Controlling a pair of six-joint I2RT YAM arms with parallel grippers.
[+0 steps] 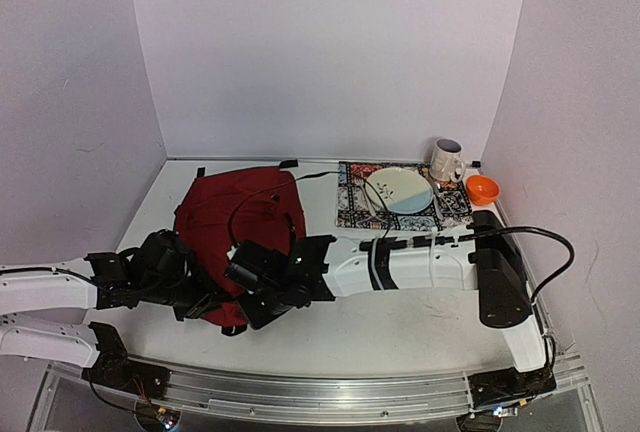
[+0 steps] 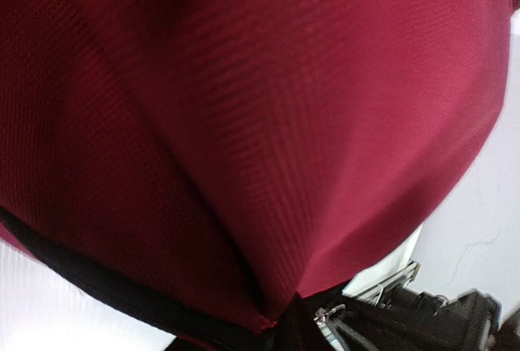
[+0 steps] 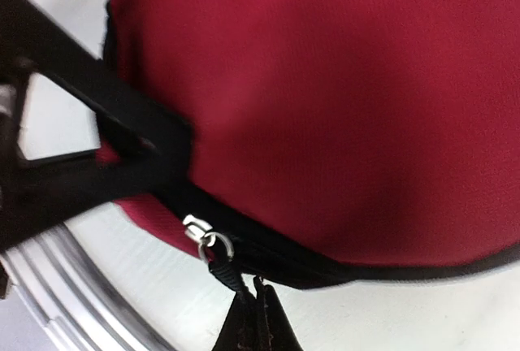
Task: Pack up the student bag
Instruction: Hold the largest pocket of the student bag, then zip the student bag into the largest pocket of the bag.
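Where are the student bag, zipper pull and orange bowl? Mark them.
student bag [image 1: 228, 210], top external view, red fabric.
zipper pull [image 3: 213, 244], right wrist view, metal ring.
orange bowl [image 1: 482, 189], top external view, inside.

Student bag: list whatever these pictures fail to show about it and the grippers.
- Inside the student bag: all views show only outer fabric.
- Its near edge, top view: covered by both arms.
- Left gripper: fingers under its own wrist in top view; fabric fills the left wrist view.
- Right gripper: mostly cut off by the right wrist view's bottom edge; seems shut on the zipper pull.
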